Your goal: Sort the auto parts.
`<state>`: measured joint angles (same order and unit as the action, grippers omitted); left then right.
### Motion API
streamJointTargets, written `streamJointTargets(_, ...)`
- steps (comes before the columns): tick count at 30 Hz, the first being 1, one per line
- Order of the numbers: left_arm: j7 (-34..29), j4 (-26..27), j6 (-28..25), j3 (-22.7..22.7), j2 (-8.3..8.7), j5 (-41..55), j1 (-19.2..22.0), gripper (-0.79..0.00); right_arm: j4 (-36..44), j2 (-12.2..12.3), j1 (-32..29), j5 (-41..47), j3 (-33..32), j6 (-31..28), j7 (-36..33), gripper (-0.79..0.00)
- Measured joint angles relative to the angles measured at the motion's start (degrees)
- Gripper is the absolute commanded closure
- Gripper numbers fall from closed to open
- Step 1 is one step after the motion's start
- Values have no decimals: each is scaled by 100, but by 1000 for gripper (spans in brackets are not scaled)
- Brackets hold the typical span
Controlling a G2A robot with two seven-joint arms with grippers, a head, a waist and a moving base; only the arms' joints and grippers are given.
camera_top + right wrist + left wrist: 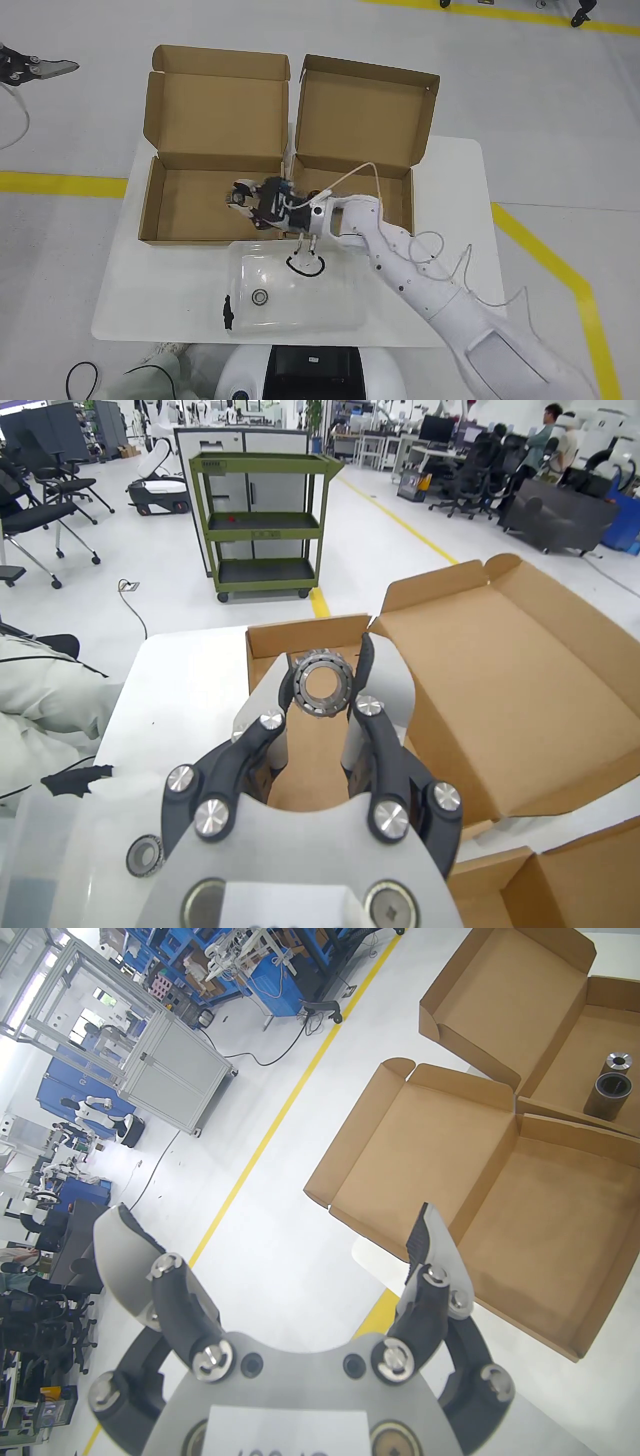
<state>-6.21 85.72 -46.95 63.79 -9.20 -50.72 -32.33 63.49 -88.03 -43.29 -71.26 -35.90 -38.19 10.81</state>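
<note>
My right gripper (325, 674) is shut on a steel roller bearing (322, 689) and holds it well above the floor of the left cardboard box (190, 205). From above, the right gripper (242, 197) sits over the box's right half. The right box (565, 1053) holds two metal cylinders, a dark sleeve (612, 1095) and a silver bushing (620, 1062). My left gripper (270, 1228) is open with nothing between its fingers, held out over the floor well left of the table, also visible from above (45, 68).
A clear plastic tray (340, 300) at the table's front holds another bearing (261, 296) and a small black part (228, 312). Both box lids stand open at the back. The white table (455, 200) has bare room at the right.
</note>
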Motion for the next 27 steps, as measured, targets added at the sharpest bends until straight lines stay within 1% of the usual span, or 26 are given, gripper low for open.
streamJointTargets(11, 0, 0, 0, 0, 0, 0, 0, -785, -1439, -666, 757, 505, 686, 11, -642, 0)
streamJointTargets(20, 0, 0, 0, 0, 0, 0, 0, -785, -2506, -1215, 1201, 723, 1024, 185, -1192, 0)
streamJointTargets(27, 0, 0, 0, 0, 0, 0, 0, -785, -3117, -1619, 1418, 698, 1238, 407, -1547, 0)
